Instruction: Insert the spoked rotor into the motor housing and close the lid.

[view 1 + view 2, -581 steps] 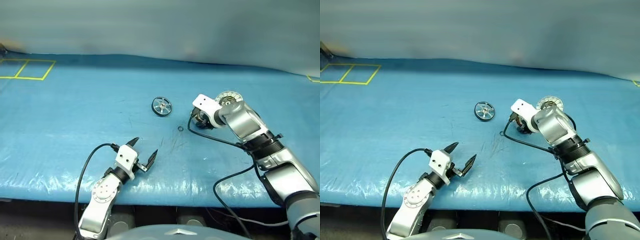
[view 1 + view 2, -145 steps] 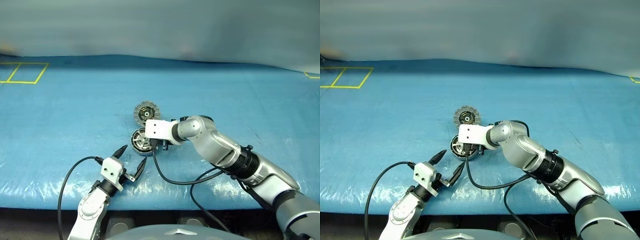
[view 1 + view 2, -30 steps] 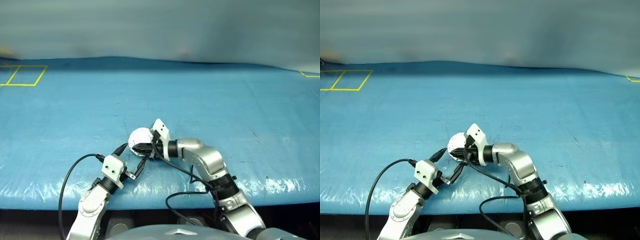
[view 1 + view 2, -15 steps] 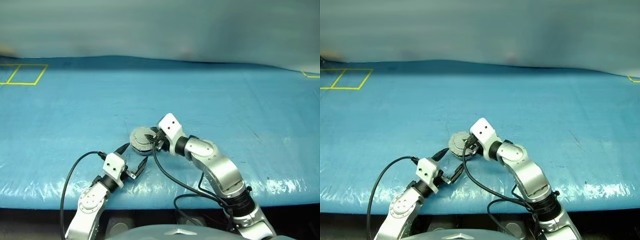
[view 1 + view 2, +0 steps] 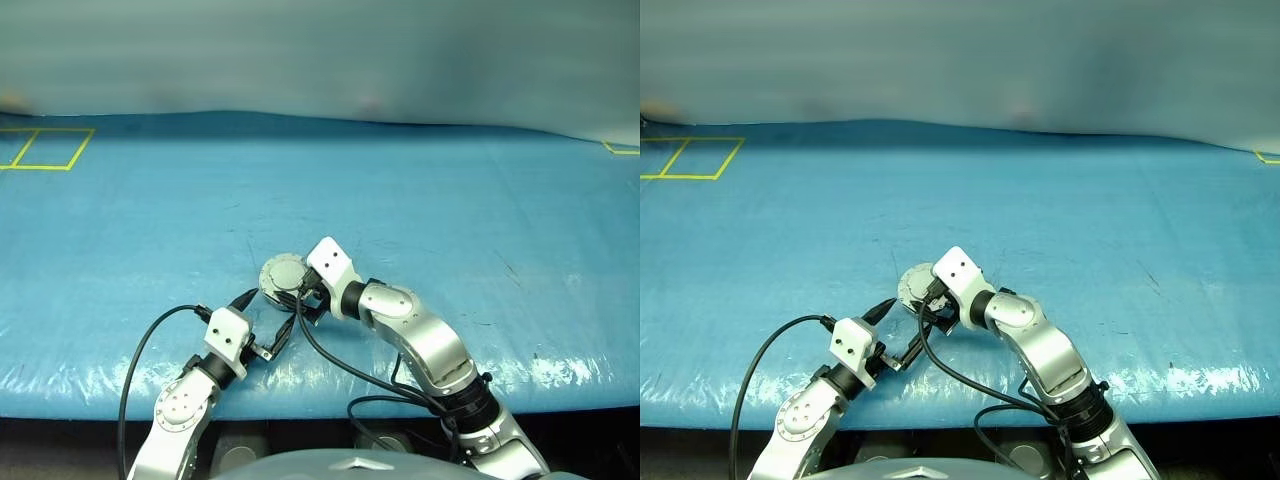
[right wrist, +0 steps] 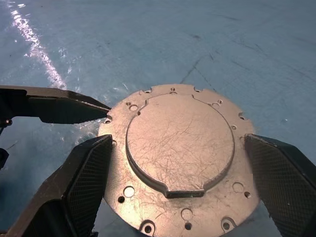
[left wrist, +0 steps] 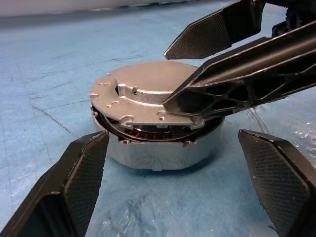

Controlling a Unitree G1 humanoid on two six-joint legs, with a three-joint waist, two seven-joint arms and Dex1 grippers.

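The right tool [image 5: 303,297] has just opened wide, letting go of the lid [image 6: 178,157], which now rests on the housing [image 7: 163,148]; left tool [image 5: 268,318] open, empty.

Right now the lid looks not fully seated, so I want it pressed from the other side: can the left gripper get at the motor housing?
Probably yes. The left gripper is open, facing the motor housing with bare mat between; only the right gripper over the lid crowds it.
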